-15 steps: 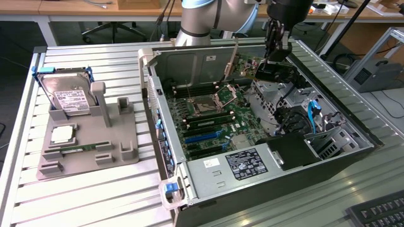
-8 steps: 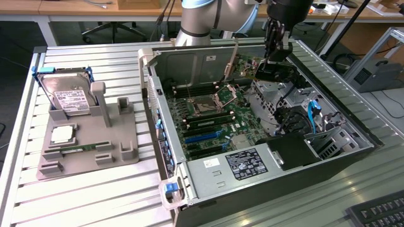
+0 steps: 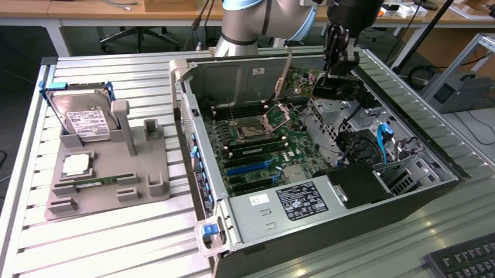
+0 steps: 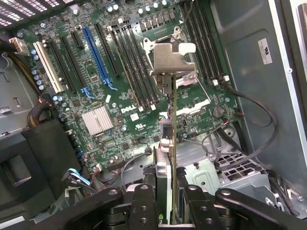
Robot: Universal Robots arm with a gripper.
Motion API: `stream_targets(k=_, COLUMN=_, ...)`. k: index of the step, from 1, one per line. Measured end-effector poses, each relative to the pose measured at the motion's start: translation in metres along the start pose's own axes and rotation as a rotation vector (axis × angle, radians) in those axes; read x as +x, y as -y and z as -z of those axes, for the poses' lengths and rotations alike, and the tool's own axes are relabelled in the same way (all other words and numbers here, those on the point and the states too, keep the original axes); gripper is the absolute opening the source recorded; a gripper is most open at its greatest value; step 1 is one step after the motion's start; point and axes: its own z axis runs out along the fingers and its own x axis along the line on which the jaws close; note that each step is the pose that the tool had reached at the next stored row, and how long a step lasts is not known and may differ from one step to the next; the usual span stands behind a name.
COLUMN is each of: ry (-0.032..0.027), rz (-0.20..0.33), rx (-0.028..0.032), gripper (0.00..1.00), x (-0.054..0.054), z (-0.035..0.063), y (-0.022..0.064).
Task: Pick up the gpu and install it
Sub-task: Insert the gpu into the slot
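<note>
My gripper [image 4: 165,194] is shut on the gpu [image 4: 171,139], a thin dark card seen edge-on between the two black fingers [image 4: 144,196]. Its metal bracket [image 4: 173,57] sits at the end farthest from the gripper. The card hangs above the green motherboard [image 4: 105,91], over the CPU socket and the board's edge, and touches no slot. The blue expansion slot [image 4: 98,55] lies off to one side of it. In the exterior view the gripper [image 3: 334,87] hovers over the far right part of the open computer case [image 3: 433,174].
A grey fixture tray [image 3: 108,179] at the exterior view's left carries a hard drive [image 3: 81,119], a CPU [image 3: 76,165] and a RAM stick [image 3: 93,182]. Inside the case are the power supply [image 3: 286,205], drive cages and cables [image 3: 383,139]. A keyboard [image 3: 464,260] lies at the near right.
</note>
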Motion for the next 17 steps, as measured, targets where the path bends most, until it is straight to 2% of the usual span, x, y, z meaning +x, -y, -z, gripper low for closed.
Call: stream_targets(k=17, ry=0.0051, rz=0.047, rx=-0.0015, gripper=0.27, x=0.0000, z=-0.0001, y=0.0000)
